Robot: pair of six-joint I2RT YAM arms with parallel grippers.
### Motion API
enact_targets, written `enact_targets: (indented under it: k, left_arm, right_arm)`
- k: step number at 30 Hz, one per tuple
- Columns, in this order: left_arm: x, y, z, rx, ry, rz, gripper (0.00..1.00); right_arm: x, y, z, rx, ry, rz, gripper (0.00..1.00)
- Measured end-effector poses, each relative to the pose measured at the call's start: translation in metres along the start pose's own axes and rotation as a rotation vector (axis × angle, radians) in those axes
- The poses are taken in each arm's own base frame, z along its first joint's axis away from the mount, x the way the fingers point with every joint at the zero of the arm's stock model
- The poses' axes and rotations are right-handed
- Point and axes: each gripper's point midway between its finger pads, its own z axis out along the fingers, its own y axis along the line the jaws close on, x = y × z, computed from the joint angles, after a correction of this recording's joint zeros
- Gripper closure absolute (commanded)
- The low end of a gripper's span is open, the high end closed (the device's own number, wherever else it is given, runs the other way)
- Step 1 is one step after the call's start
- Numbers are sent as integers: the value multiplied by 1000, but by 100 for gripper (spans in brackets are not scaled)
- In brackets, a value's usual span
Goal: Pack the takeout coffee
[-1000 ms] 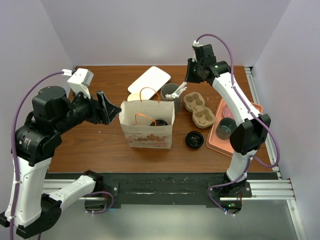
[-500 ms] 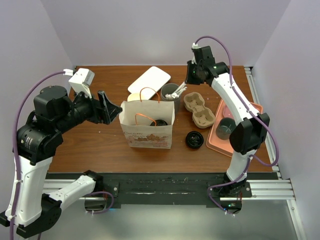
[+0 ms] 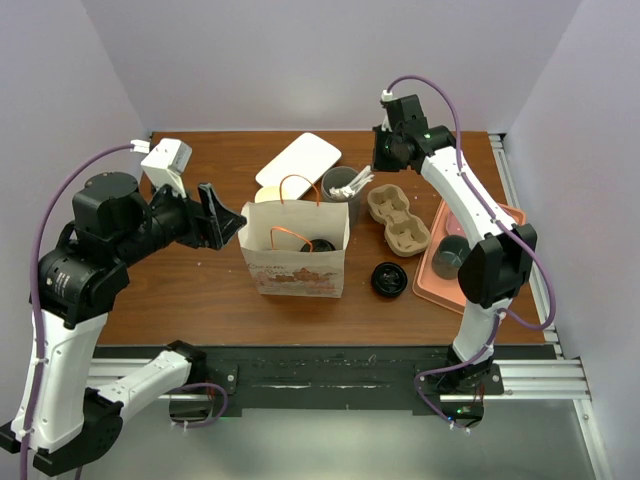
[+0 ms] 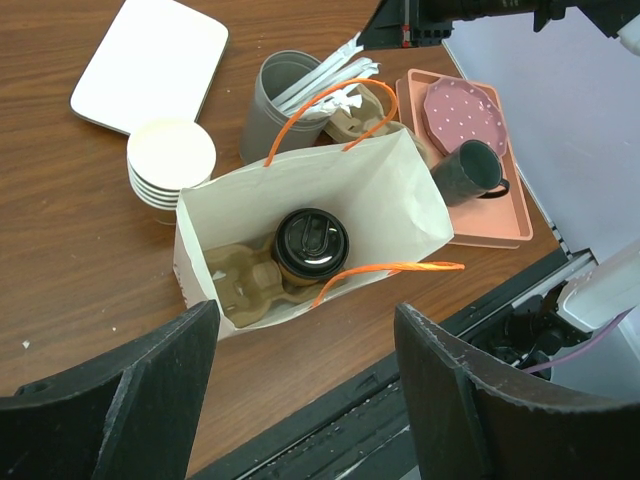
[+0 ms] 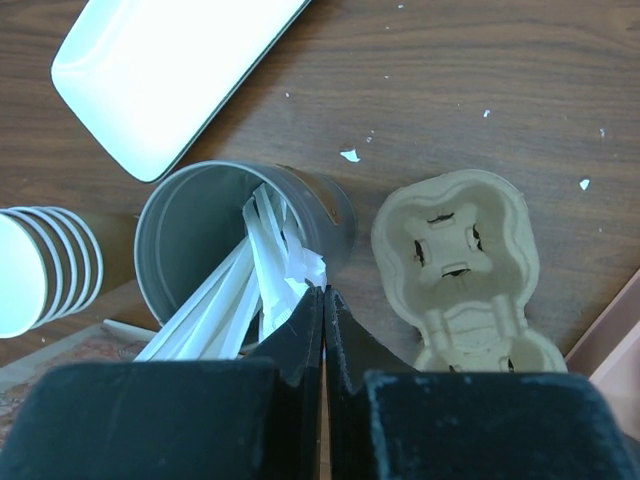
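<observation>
Now, coffee (image 4: 311,243) in bag (image 4: 392,200), utensil cup (image 4: 262,112) behind

Lighting: bright, even, diffuse, falling from overhead; walls uniformly lit.
Shadows: soft and short on the table (image 3: 200,290); a shaded interior in the grey cup (image 5: 190,240); mild shade inside the paper bag (image 4: 400,200).
Glare: white tray (image 5: 160,70) nearly washed out in the right wrist view; a faint sheen on the wood grain.
Focus: top view sharp throughout. Left gripper (image 4: 305,318): near fingers (image 4: 150,400) soft, dark, with grey highlights along the edges. Right gripper (image 5: 323,292): fingers (image 5: 300,350) black, almost without detail, slightly soft.
Distortion: wide-angle stretch towards the edges of both wrist views.
</observation>
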Motion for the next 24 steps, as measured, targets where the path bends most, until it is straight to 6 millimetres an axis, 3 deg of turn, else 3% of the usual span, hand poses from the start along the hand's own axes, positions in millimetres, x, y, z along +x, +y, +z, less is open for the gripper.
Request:
enact_targets:
  k: [15, 24]
  left_arm:
    - [-1, 0, 3, -1, 1, 2, 24]
    - [-2, 1, 2, -3, -4, 12, 24]
  right_arm:
    - [-14, 4, -17, -13, -27, -38, 100]
    - [-40, 9, -55, -22, -84, -57, 100]
